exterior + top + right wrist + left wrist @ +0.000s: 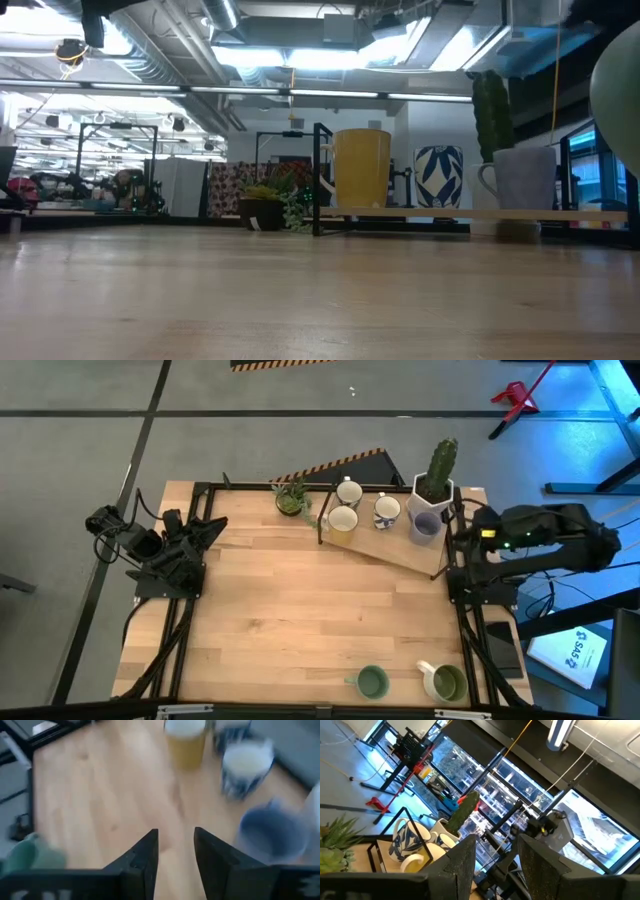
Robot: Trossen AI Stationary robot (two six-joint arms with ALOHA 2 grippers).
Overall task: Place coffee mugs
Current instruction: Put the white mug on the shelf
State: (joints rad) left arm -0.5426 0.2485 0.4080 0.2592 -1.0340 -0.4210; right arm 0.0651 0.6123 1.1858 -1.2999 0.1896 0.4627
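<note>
Two green mugs sit loose at the near edge of the table: one (372, 682) with its handle pointing left, the other (445, 682) just beside it toward the right corner, its handle also on its left. Four more stand on the raised wooden shelf (400, 552) at the far side: a yellow mug (341, 521), a blue-patterned white one (349, 492) behind it, another blue-patterned one (386, 511), and a lavender mug (425, 525) in front of the cactus pot (437, 495).

I judge these to be glazed ceramic: rigid, fairly heavy for their size, slick under the pads, and liable to chip or break if dropped or knocked together. I would pinch the wall at the rim, one finger inside and one outside, on the side away from the handle; the handle itself looks too small to trust.

My right gripper (175, 851) hangs above the table's right side near the shelf, its fingers parted and holding nothing. Its wrist view looks down on bare wood, with the yellow, patterned and lavender mugs ahead and a green mug at the opposite edge of the view, so both green mugs are well apart from it. The left gripper (492, 862) is parked at the table's left edge, angled up at the room, fingers likewise apart and empty. A small plant (292, 498) stands left of the shelf.
</note>
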